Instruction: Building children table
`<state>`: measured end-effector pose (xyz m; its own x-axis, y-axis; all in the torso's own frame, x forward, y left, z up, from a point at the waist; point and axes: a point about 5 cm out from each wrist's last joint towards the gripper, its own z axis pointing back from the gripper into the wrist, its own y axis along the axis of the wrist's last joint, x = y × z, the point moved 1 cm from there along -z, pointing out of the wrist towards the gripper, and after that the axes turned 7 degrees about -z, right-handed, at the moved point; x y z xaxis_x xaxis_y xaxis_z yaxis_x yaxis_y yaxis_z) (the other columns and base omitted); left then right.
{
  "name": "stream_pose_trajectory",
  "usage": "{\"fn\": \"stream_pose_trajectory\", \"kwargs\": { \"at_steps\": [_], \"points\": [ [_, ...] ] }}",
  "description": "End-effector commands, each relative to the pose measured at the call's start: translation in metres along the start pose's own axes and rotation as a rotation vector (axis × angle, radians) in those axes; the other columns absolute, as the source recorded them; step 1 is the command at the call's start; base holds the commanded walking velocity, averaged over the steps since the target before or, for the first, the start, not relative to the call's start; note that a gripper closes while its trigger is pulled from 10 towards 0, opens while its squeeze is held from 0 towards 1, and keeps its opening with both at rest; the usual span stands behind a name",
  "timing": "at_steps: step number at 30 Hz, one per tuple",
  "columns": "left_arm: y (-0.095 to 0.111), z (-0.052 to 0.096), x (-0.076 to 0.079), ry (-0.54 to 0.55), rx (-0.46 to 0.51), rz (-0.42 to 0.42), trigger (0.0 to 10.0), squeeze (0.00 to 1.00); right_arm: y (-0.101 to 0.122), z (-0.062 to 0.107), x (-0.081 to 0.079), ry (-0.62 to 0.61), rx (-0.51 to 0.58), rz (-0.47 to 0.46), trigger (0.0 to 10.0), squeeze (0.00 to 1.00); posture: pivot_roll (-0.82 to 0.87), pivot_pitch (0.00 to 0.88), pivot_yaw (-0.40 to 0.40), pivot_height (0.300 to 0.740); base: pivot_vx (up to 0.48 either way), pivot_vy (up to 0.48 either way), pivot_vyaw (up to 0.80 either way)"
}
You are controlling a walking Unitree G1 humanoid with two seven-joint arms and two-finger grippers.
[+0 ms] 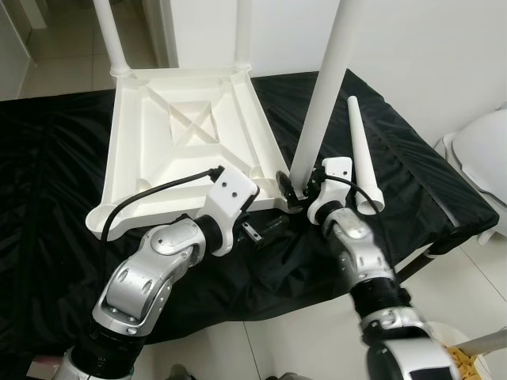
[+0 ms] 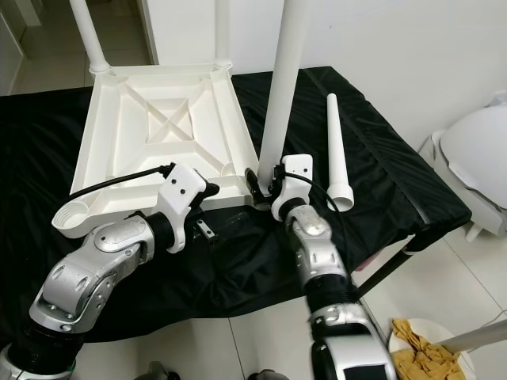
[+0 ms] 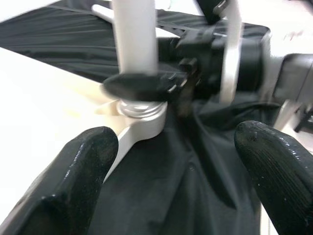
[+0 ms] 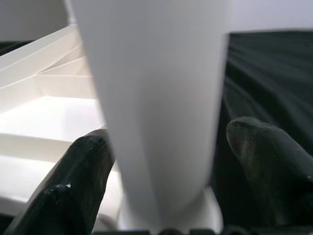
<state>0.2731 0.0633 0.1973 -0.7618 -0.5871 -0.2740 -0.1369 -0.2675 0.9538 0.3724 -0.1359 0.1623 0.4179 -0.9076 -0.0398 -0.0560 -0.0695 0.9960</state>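
- The white plastic tabletop [image 1: 186,138] lies upside down on the black cloth [image 1: 47,198] that covers the counter
- My right end effector [image 1: 297,190] is open around the base of a white table leg [image 1: 325,87] that stands upright in the tabletop's near right corner socket
- In the right wrist view my fingers [image 4: 73,188] sit on either side of that leg
- My left end effector [image 1: 265,231] hovers released, just beside the same corner, its fingertips [image 3: 80,164] spread apart
- A loose table leg [image 1: 360,158] lies on the cloth to the right
- Two more legs stand at the far corners
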Motion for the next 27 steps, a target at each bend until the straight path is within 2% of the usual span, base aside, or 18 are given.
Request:
{"fn": "stream_pose_trajectory", "kwargs": {
  "at_steps": [1, 4, 13, 25, 26, 27],
  "points": [
    [-0.002, 0.0, -0.003, 0.014, -0.01, -0.007, 10.0, 0.0, -0.003, -0.001, -0.002, 0.055, -0.014, -0.006, 10.0, 0.0, -0.03, 0.033, -0.023, 0.74, 0.0, 0.0, 0.0],
    [-0.001, 0.0, -0.005, 0.017, -0.008, -0.009, 10.0, 0.0, -0.004, -0.001, 0.0, 0.133, -0.051, 0.028, 10.0, 0.0, -0.03, 0.035, -0.013, 0.74, 0.0, 0.0, 0.0],
    [0.001, 0.0, -0.009, 0.024, -0.005, -0.014, 10.0, 0.0, -0.005, -0.005, 0.009, 0.232, -0.126, 0.067, 10.0, 0.0, -0.02, 0.037, -0.007, 0.74, 0.0, 0.0, 0.0],
    [0.002, 0.001, -0.011, 0.032, -0.002, -0.014, 10.0, 0.0, -0.011, -0.009, 0.013, 0.233, -0.171, 0.056, 10.0, 0.0, -0.01, 0.036, -0.003, 0.74, 0.0, 0.0, 0.0],
    [0.002, 0.001, -0.011, 0.032, -0.002, -0.015, 10.0, 0.0, -0.014, -0.008, 0.013, 0.232, -0.178, 0.041, 0.0, 0.0, -0.01, 0.037, -0.003, 0.74, 0.0, 0.0, 0.0],
    [0.002, 0.001, -0.011, 0.032, -0.002, -0.015, 10.0, 0.0, -0.014, -0.008, 0.013, 0.232, -0.178, 0.041, 0.0, 0.0, -0.01, 0.037, -0.003, 0.74, 0.0, 0.0, 0.0]
  ]
}}
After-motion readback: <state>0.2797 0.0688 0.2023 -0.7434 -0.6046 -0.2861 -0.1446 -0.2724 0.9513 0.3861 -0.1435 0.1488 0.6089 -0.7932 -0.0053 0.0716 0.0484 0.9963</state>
